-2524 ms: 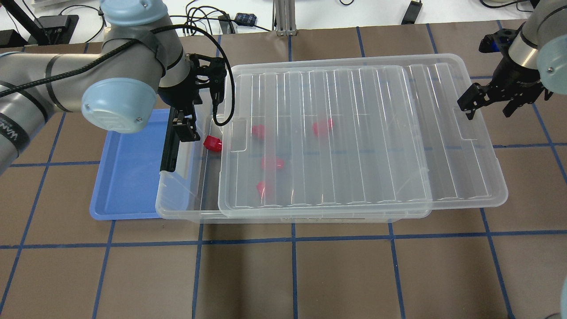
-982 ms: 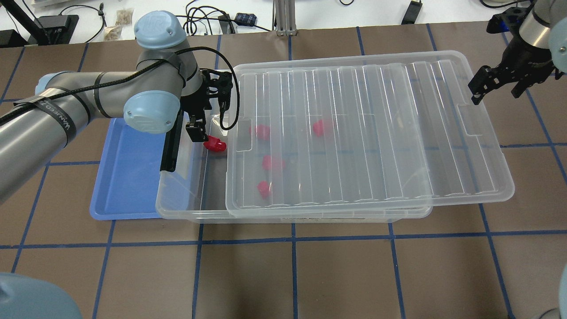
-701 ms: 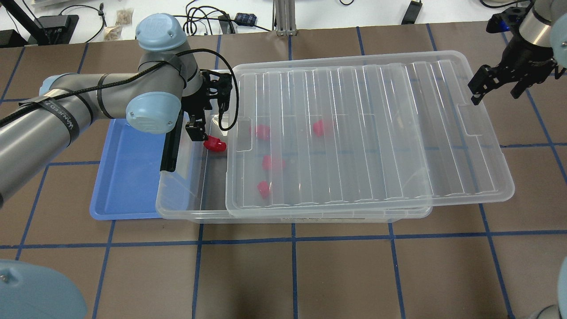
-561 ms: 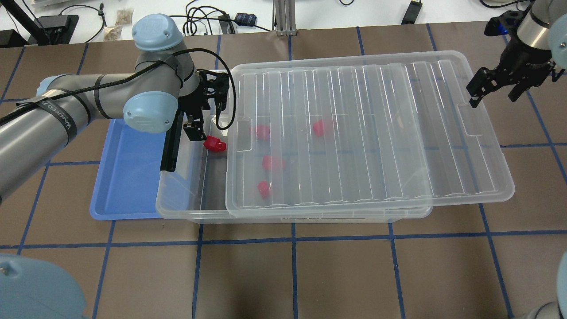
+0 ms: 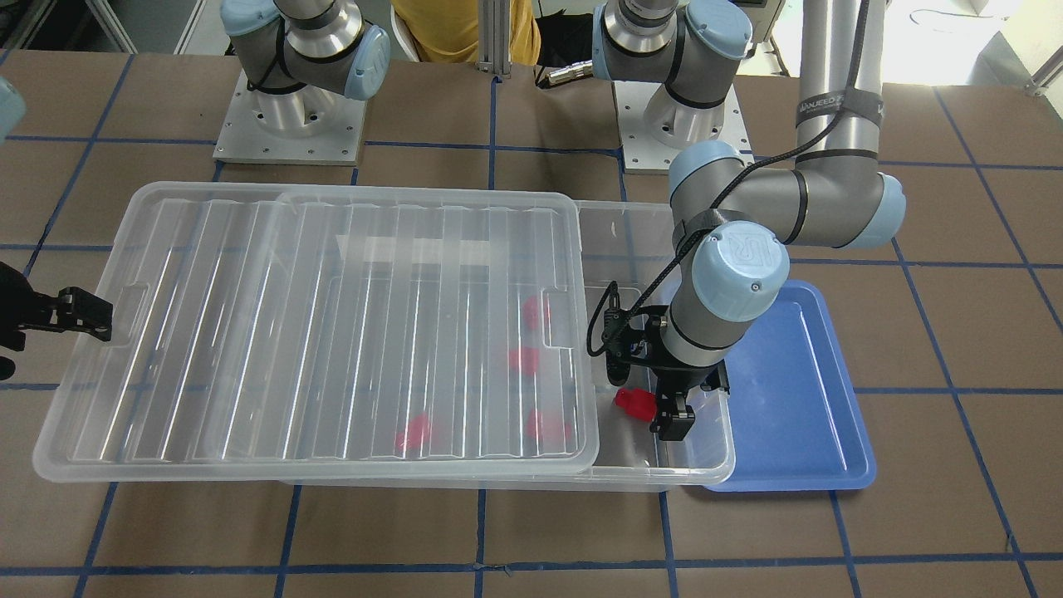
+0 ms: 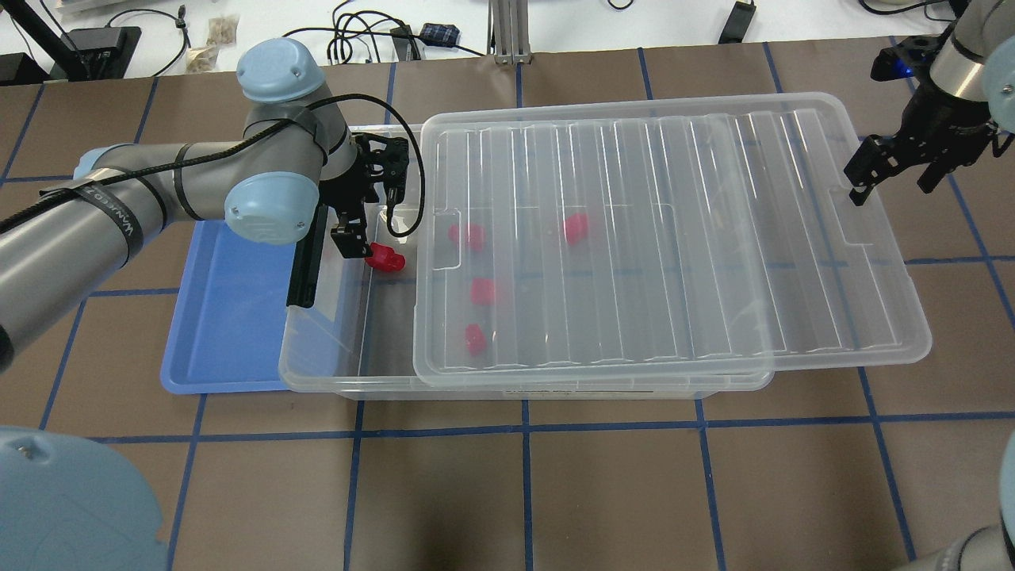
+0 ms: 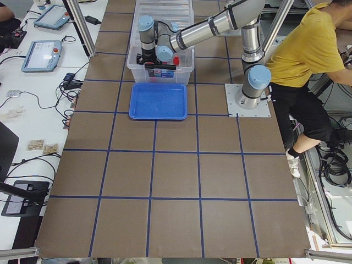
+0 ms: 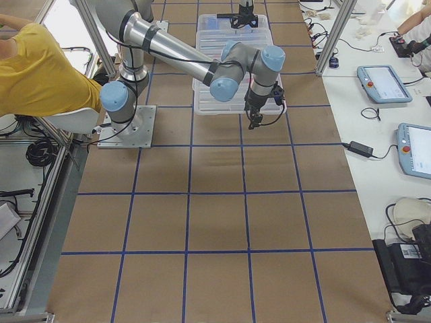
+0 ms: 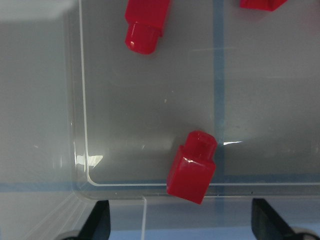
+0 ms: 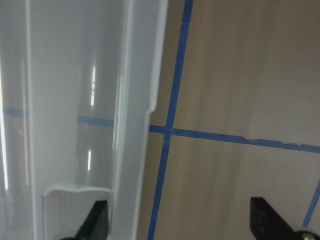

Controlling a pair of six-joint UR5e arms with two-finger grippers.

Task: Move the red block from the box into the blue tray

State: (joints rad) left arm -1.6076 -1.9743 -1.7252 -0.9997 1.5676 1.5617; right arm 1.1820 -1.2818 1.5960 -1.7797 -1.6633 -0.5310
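left tool (image 6: 354, 240): jaws spread wide, nothing held. It hangs over the uncovered strip of the box (image 6: 349, 389), at the end next to the blue tray (image 6: 230, 317).
red block (image 9: 192, 167): on the box floor right under the left tool. In the wrist view it sits between the two fingertips (image 9: 97, 220), a touch toward the right one.
key relation: the block's long axis runs about square to the closing line, slightly skewed. The nub points into the box and the cube end sits at the short wall. My read is that the jaws would close on the cube's flat sides, so no big wrist turn is needed.
wall clearance: the cube end looks to be touching the short wall or just beside it, I can't tell which. Main risk I see is a finger clipping the rim on the way down.
block look: bright red glossy plastic, a cube with a smaller round nub, lying on its side.
blue tray: on the desk (image 6: 523, 492), just beside the box on the far side of that short wall, nothing visible in it. I judge it a short carry once the block is gripped.
other red blocks (image 6: 480, 292): four more further in, under the lid (image 6: 674, 238), apart from the target.
lid: clear and ribbed, lying offset on the box and overhanging its far end.
right tool (image 6: 896, 168): jaws apart, empty, above the lid's far edge. It is well apart from the block, so the left arm is nearer.
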